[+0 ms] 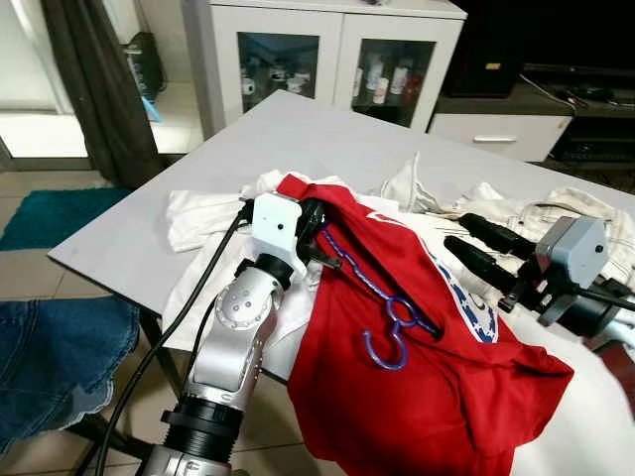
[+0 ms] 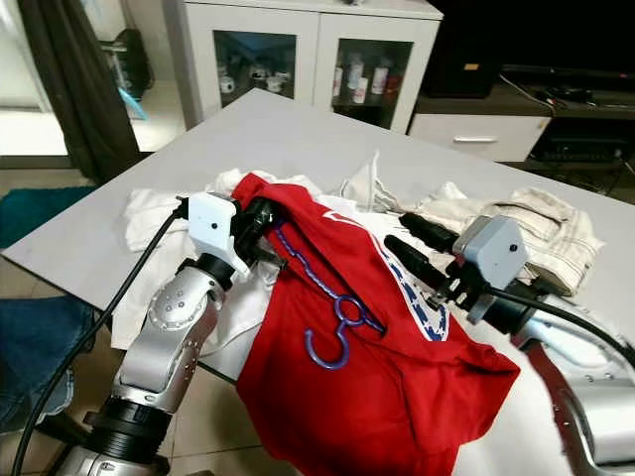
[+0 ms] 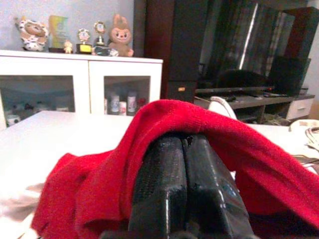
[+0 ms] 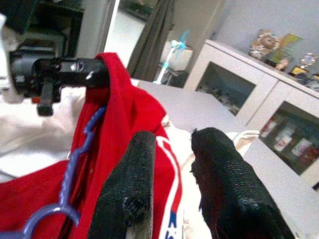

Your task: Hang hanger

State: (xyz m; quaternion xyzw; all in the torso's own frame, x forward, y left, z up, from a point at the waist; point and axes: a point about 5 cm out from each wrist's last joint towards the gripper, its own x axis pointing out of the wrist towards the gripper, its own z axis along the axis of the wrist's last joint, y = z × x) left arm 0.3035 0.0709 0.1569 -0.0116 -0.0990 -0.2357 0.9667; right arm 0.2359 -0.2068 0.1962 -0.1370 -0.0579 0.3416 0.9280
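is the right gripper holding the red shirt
No, the right gripper hovers open above the red shirt; the left gripper is shut on it.

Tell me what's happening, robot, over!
Left gripper shut on red shirt. Right gripper open, hovering beside it. Blue hanger partly inside the shirt, not hung. White clothes heaped underneath.

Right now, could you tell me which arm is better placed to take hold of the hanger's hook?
Probably the right. The right gripper is open and free beside the hanger hook, while the left gripper is shut, with the red shirt draped over it.
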